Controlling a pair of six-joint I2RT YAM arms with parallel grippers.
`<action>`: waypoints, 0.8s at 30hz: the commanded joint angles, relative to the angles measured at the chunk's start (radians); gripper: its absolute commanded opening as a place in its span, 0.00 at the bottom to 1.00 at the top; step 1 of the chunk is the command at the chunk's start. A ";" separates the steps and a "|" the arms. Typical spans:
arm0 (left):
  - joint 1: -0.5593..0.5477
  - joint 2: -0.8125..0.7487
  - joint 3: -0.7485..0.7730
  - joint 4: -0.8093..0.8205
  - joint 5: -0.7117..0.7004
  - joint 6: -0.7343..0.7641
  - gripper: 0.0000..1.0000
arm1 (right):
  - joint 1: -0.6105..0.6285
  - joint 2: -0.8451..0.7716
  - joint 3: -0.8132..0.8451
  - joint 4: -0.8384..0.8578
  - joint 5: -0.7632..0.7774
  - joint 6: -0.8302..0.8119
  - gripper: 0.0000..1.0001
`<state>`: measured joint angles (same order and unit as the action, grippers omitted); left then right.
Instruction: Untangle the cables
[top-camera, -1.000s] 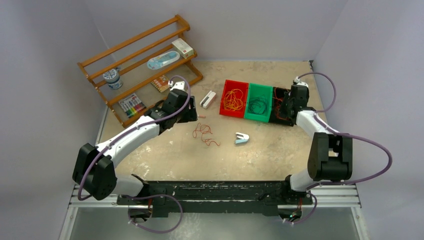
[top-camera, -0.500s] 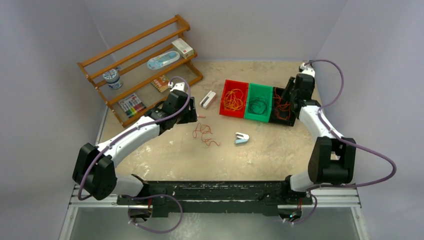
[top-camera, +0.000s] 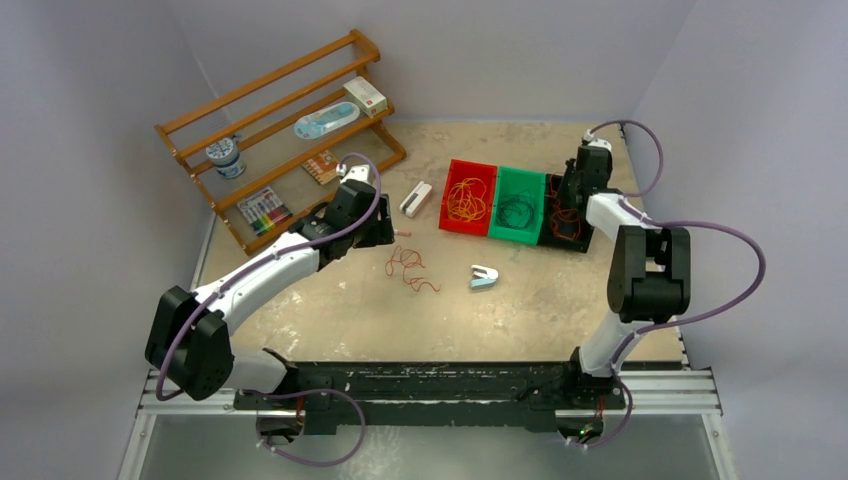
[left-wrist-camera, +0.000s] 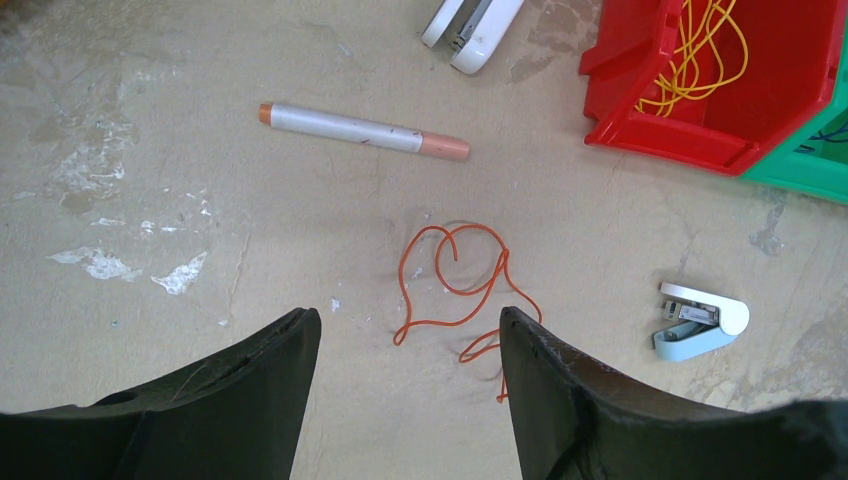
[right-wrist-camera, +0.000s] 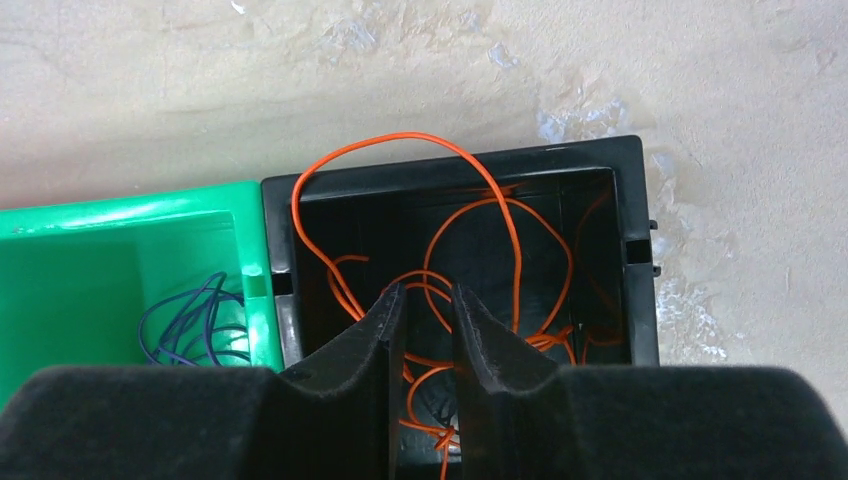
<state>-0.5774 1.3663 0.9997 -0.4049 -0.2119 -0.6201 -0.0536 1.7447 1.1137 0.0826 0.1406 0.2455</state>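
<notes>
A loose red-orange cable (top-camera: 408, 267) lies in loops on the table (top-camera: 330, 310). My left gripper (top-camera: 385, 232) hangs above its back-left side. In the left wrist view that cable (left-wrist-camera: 455, 285) lies ahead of and between the wide-open fingers of the left gripper (left-wrist-camera: 405, 318), which hold nothing. My right gripper (right-wrist-camera: 428, 292) hovers over the black bin (right-wrist-camera: 450, 160), its fingers a narrow gap apart. Orange cables (right-wrist-camera: 520, 250) lie loose in the bin below them, none pinched. Dark cables (right-wrist-camera: 190, 325) sit in the green bin (right-wrist-camera: 120, 230). Yellow-orange cables (left-wrist-camera: 700, 60) fill the red bin (left-wrist-camera: 700, 140).
A wooden rack (top-camera: 280, 130) with small items stands at the back left. A silver marker (left-wrist-camera: 365, 131) and a white stapler (left-wrist-camera: 475, 20) lie beyond the loose cable. To its right sits a light blue stapler (left-wrist-camera: 700, 320). The three bins stand side by side.
The right gripper opened from shut and moved back over the black bin, and its elbow swung left. The left arm and the loose cable have not moved.
</notes>
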 joint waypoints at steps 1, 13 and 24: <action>0.001 -0.029 -0.004 0.030 0.004 -0.014 0.65 | -0.005 -0.007 0.003 0.019 0.024 0.009 0.25; 0.001 -0.014 -0.007 0.041 0.012 -0.018 0.65 | -0.005 -0.042 -0.115 -0.046 0.019 0.033 0.23; 0.001 -0.013 -0.008 0.033 -0.011 -0.002 0.65 | -0.005 -0.241 -0.105 -0.022 0.015 0.002 0.39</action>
<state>-0.5774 1.3663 0.9993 -0.4049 -0.2092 -0.6205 -0.0536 1.6344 0.9710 0.0315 0.1394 0.2649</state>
